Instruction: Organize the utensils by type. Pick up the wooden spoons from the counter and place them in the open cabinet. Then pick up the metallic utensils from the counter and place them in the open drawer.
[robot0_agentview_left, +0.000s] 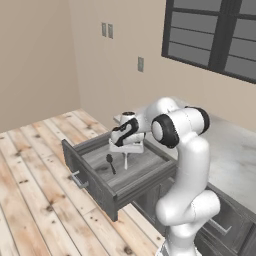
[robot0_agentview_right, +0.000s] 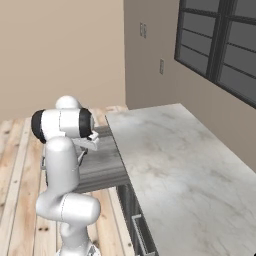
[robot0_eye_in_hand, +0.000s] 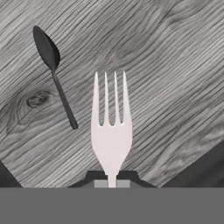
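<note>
grey wood-grain open drawer (robot0_agentview_left: 95, 187) below a marbled desk (robot0_agentview_right: 175, 165); the pincer (robot0_eye_in_hand: 112, 180), clamped on a silver fork (robot0_eye_in_hand: 111, 131), hangs above the drawer floor beside a dark spoon (robot0_eye_in_hand: 54, 74).

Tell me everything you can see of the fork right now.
The fork is pale silver and slim, with four straight tines and a flat neck narrowing to a thin handle. The gripper is shut on that handle, tines pointing away from the hand. It hangs over the open drawer, above its grey wood-grain floor; whether the tines touch the floor I cannot tell. The dark grey spoon lies on the drawer floor beside it, apart from the fork.
</note>
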